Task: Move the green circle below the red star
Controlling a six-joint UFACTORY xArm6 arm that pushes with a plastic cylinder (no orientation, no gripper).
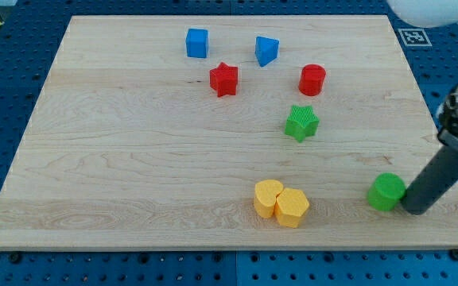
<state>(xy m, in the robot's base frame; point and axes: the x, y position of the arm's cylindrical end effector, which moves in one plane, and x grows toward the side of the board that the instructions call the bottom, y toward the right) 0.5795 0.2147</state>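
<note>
Resting at the view's lower right, the green circle (386, 192) sits near the bottom edge of the wooden tabletop (133, 175), well apart from the red star (223, 79), which lies toward the view's top, left of centre. My tip (414, 210) stands just beside the circle on its right, touching it or nearly so; the rod leans up and away toward the view's right. That placement makes sense as a judgement: with the tip on the circle's right flank, a push would send the block leftward across the board, toward the bare stretch under the star. There is no claw on this rig, only the rod, so nothing is open, closed or gripping; the circle is held by nothing and merely lies flat. Being a round puck seen from above, it has no long axis and points no particular way, so it can be pushed from any side alike, though a round face may roll off a tip that strikes off-centre. Between it and the goal lie two yellow blocks (281, 203), touching each other at the view's bottom centre, and a green star (301, 122) higher up; the path seems to run between them. A blue cube (197, 43), a blue wedge-like block (266, 50) and a red cylinder (312, 79) stand near the top.
</note>
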